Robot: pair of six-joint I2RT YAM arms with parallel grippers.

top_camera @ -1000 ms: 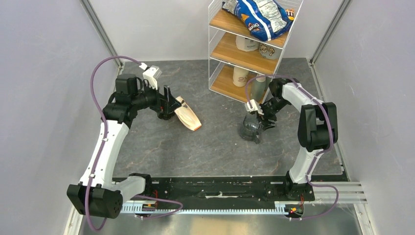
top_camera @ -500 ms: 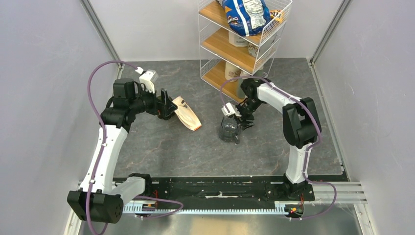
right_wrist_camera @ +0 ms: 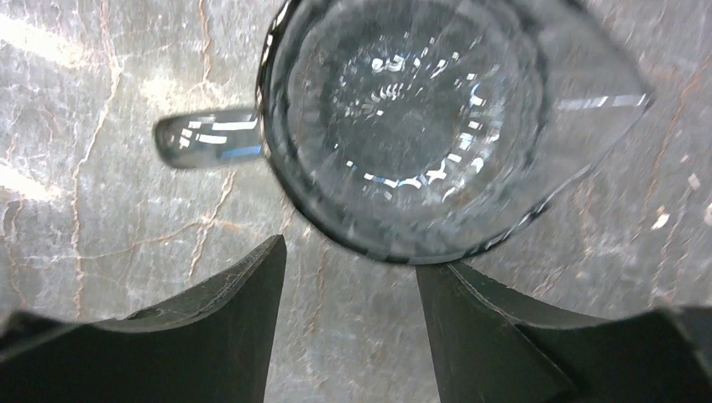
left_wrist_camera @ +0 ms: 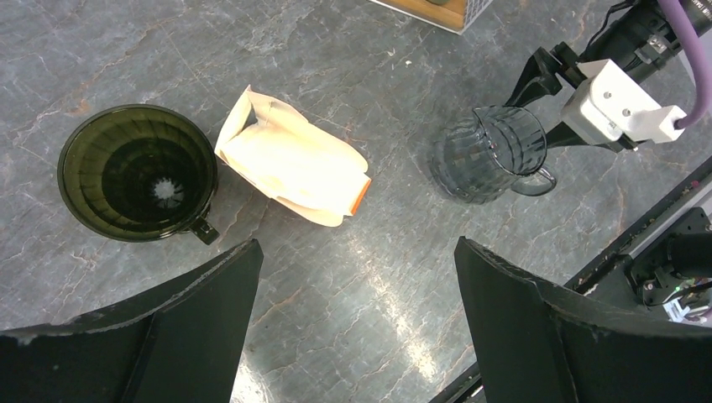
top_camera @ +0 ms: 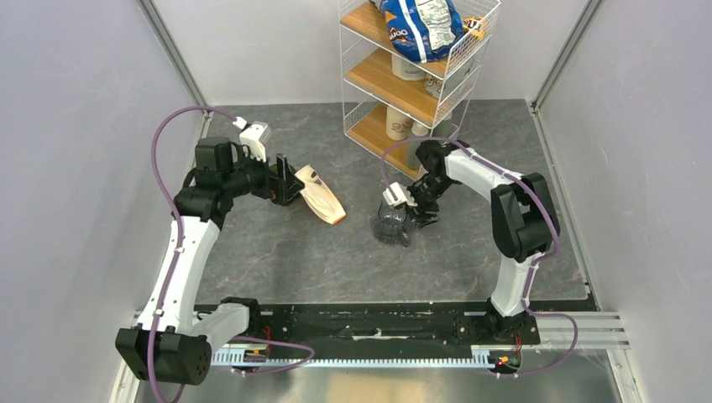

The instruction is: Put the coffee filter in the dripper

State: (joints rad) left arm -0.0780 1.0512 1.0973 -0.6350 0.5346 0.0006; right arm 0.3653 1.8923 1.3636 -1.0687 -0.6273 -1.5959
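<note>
Hanging above the dark grey, marble-veined tabletop, the left gripper is spreading its jaws wide with nothing between them and looking down on the work at a steep slant. Below it the small near-black funnel-shaped dripper is standing upright, mouth up and bare inside. Its little handle is pointing toward the flat tan paper cone with an orange end, which is lying just beside it. That high pose is probably giving the arm a view of both before it reaches.

The coffee filter, that tan paper cone, is showing beside the dripper.

Further right, the right gripper is pointing down at the rim of the ribbed grey-clear glass jug. Its jaws are partly spread and clasping the jug, and it is moving the jug across the table.

At the far side a white wire rack with wooden shelves is carrying paper cups and a blue crisp bag. Plain pale walls are closing the table in.
</note>
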